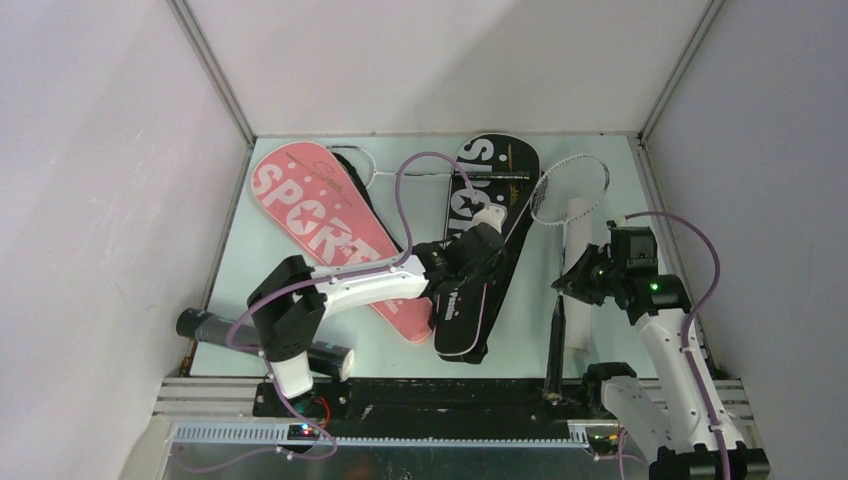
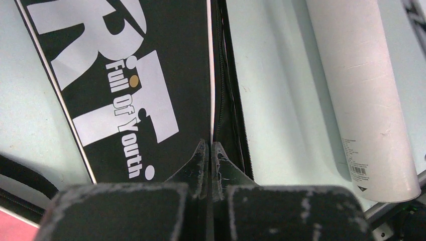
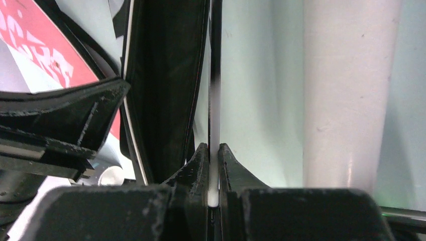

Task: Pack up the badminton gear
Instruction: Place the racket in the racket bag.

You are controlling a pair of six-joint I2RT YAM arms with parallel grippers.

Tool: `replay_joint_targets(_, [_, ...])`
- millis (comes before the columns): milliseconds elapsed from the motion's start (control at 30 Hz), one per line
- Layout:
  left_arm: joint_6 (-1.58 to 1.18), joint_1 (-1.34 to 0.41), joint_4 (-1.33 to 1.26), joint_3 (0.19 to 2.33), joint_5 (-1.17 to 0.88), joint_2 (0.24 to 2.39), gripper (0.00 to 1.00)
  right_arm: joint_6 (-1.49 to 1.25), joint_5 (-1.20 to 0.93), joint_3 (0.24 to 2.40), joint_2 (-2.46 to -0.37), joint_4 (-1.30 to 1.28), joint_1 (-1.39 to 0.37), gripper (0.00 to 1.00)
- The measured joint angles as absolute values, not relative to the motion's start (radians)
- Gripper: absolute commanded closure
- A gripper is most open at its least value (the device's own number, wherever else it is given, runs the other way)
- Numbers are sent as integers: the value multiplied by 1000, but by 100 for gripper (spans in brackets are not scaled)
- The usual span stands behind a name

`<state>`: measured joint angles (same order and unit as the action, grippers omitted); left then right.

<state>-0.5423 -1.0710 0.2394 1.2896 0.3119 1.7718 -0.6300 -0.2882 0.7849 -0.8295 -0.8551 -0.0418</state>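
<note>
The black "SPORT" cover (image 1: 492,215) lies mid-table, and its zip edge (image 2: 221,75) stands apart from the layer below. My left gripper (image 1: 478,248) (image 2: 211,144) is shut on that edge, where the white piping runs in between its tips. A white-headed racket (image 1: 570,188) lies to the right. My right gripper (image 1: 573,283) (image 3: 213,146) is shut on its thin white shaft (image 3: 215,100), beside the black cover (image 3: 166,85). The pink "SPORT" cover (image 1: 315,225) lies on the left. A white shuttle tube (image 1: 577,300) (image 2: 361,90) (image 3: 346,90) lies just right of the racket shaft.
A black shuttle tube (image 1: 215,328) lies at the near left behind my left arm's base. Another racket head (image 1: 352,162) pokes out from under the pink cover at the back. Metal frame posts and white walls close in the table on three sides.
</note>
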Motion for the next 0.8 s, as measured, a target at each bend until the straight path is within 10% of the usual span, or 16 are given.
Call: replay_joint_targets(800, [-551, -1071, 208, 1283, 302, 1758, 100, -757, -240, 718, -675, -930, -183, 100])
